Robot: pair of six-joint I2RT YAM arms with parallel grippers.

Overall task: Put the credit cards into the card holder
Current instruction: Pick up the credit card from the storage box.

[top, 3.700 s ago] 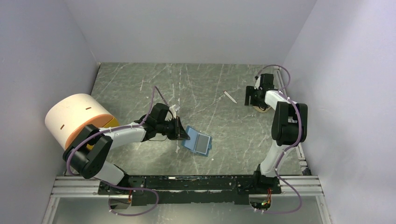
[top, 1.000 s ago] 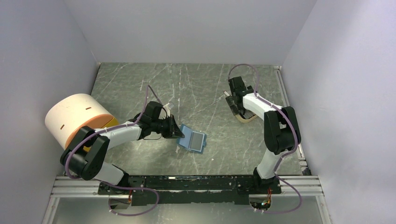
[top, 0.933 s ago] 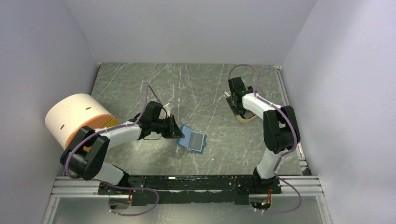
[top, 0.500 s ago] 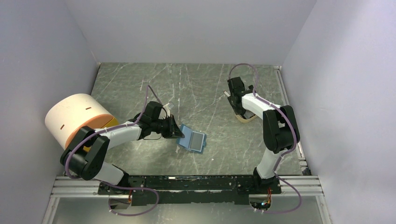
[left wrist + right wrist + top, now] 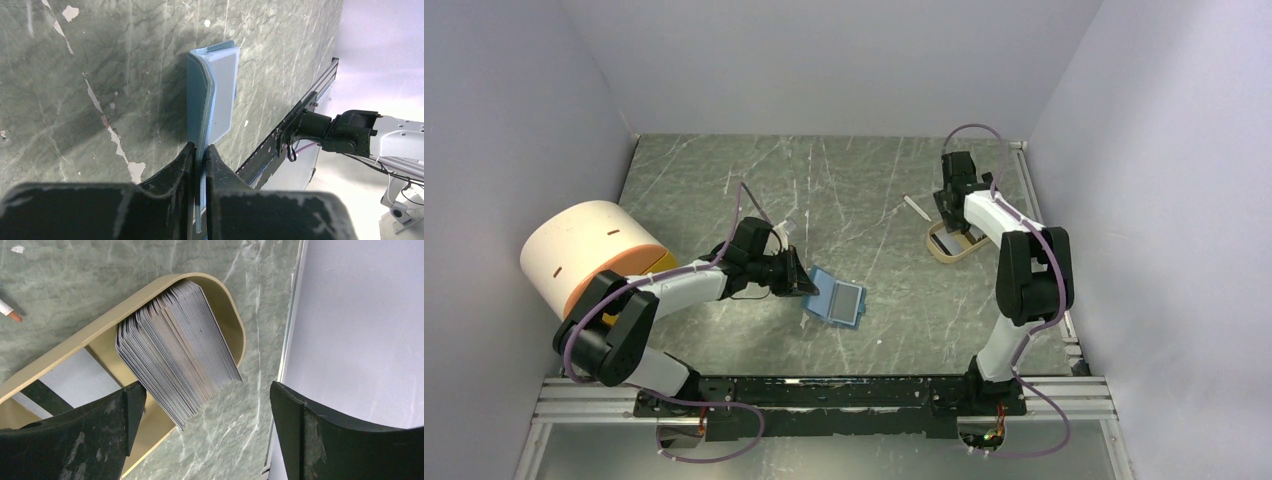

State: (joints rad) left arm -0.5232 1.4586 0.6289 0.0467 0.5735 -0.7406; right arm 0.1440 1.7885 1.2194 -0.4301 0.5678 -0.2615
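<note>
Credit cards (image 5: 177, 372) are standing on edge as a thick, slightly fanned stack of pale cards, leaning against one rounded end of the tan tray (image 5: 150, 287). Everything is resting on the green marbled table (image 5: 724, 170), and the tray is lying near its far right edge.

A big cream drum (image 5: 589, 250) with an orange base is occupying the left side of the table, well apart from everything else.

Near the table's middle the teal-blue card holder (image 5: 839, 303) is lying open. One half is lying flat on the table and showing a pale grey-blue panel. Whether that panel is a slot or a card I cannot tell. The other flap is rising off the surface, and the left gripper (image 5: 200, 150) is pinching its edge, fingers closed tight on the thin flap.

The tray, oval and shallow, is also holding something pale and flat with a dark stripe on its floor beside the stack. This looks like one more card, though it is partly hidden. The right gripper (image 5: 951, 205) is hovering over the tray with its jaws spread wide, one finger on each side of the stack and neither touching it.

A thin white stick (image 5: 915, 207) is lying on the table just left of the tray.
</note>
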